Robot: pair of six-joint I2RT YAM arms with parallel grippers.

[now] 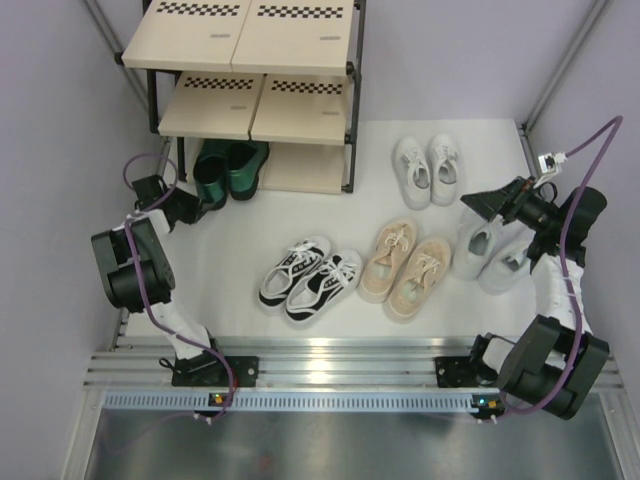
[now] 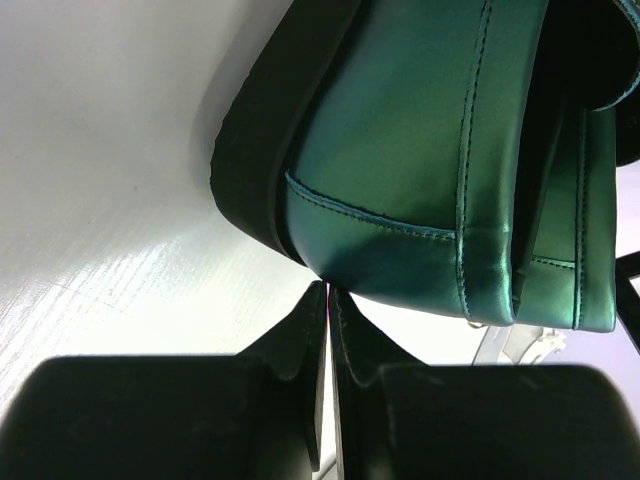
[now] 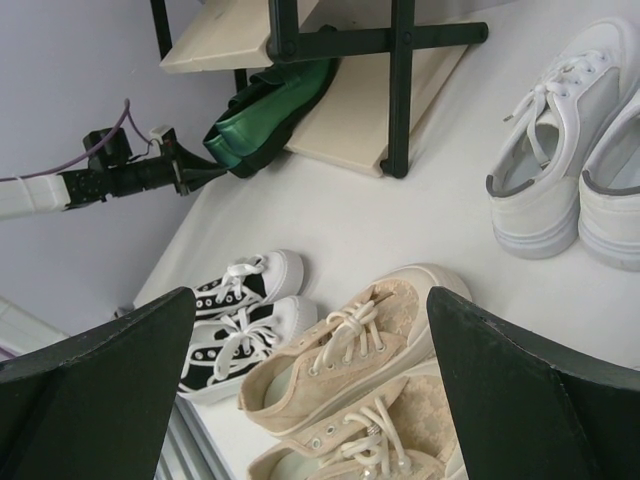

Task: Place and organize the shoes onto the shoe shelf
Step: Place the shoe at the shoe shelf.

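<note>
Well, the white table (image 1: pixel 330 215) carries everything. The shoe shelf (image 1: pixel 250 60) stands at its far left. The dark green shoes (image 1: pixel 228 168) sit at the shelf's lower left corner, partly under its boards. Nearer me lie the larger white sneakers (image 1: pixel 475 250) on the right, then the beige sneakers (image 1: pixel 405 268) and the black-and-white sneakers (image 1: pixel 310 278). The small white sneakers (image 1: pixel 427 168) are farther back. My left fingers (image 2: pixel 295 335) are pressed together, tips just at a green shoe's heel. My right fingers (image 3: pixel 100 385) are spread wide above the larger white pair, holding nothing.
</note>
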